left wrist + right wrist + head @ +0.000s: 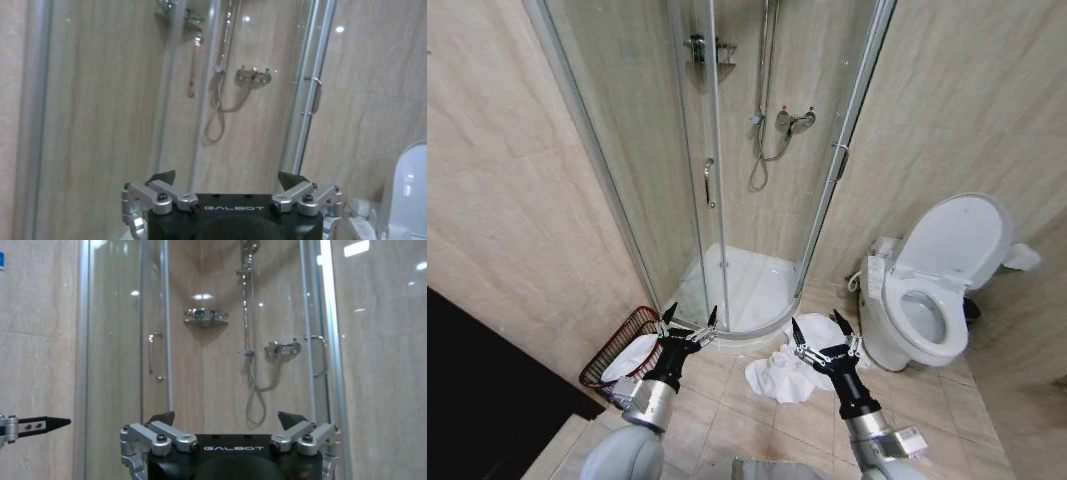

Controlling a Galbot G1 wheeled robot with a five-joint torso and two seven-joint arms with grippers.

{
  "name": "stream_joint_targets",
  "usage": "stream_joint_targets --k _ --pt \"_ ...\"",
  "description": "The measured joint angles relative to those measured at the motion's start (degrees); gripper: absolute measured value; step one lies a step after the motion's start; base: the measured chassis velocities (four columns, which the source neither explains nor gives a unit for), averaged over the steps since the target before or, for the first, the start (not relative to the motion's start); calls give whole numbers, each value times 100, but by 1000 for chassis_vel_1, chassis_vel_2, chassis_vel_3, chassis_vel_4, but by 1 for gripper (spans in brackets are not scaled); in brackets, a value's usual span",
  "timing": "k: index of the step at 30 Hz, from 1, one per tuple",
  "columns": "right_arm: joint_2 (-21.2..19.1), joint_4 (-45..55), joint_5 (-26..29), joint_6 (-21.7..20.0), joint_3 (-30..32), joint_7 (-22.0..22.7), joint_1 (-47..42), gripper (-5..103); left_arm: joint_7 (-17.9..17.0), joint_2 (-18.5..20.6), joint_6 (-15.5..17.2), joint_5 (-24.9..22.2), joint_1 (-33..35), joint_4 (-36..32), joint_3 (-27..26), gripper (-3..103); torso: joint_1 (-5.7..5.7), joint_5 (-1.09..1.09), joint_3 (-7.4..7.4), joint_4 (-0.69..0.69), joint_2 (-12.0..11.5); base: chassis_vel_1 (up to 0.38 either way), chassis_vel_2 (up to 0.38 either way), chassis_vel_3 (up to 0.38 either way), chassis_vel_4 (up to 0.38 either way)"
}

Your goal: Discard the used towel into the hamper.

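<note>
the left claw (689, 316) is raised in front of the robot with its fingers spread apart and nothing between them, and the right claw (817, 327) sits level with it, equally spread and empty. the hamper (619, 350) stands on the tiled floor (767, 420) at the robot's left, its rim close against the beige wall (517, 220) and near the curved base of the shower enclosure (727, 180); something white lies inside it, and the left claw hovers just beside its inner rim. the towel (792, 365), a crumpled white heap, lies on the floor between the shower base and the toilet (932, 290), directly under and ahead of the right claw, well apart from the hamper. the open floor is a narrow strip bounded by the wall on the left, the shower's glass door ahead and the toilet on the right, its lid standing up. in the left wrist view the left claw (227, 181) points at the glass and the shower fittings; in the right wrist view the right claw (227, 420) faces the same door, with a tip of the left claw at the edge.
</note>
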Motion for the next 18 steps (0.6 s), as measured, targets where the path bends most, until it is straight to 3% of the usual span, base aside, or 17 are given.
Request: stream_joint_targets --k 9,18 --pt "-2 0 0 0 4 1 0 100 0 -3 0 0 0 0 1 100 0 2 0 0 0 -143 -150 141 146" --pt "0 0 0 0 -1 0 0 100 0 1 0 0 0 0 0 100 0 -2 0 0 1 34 15 -16 -19"
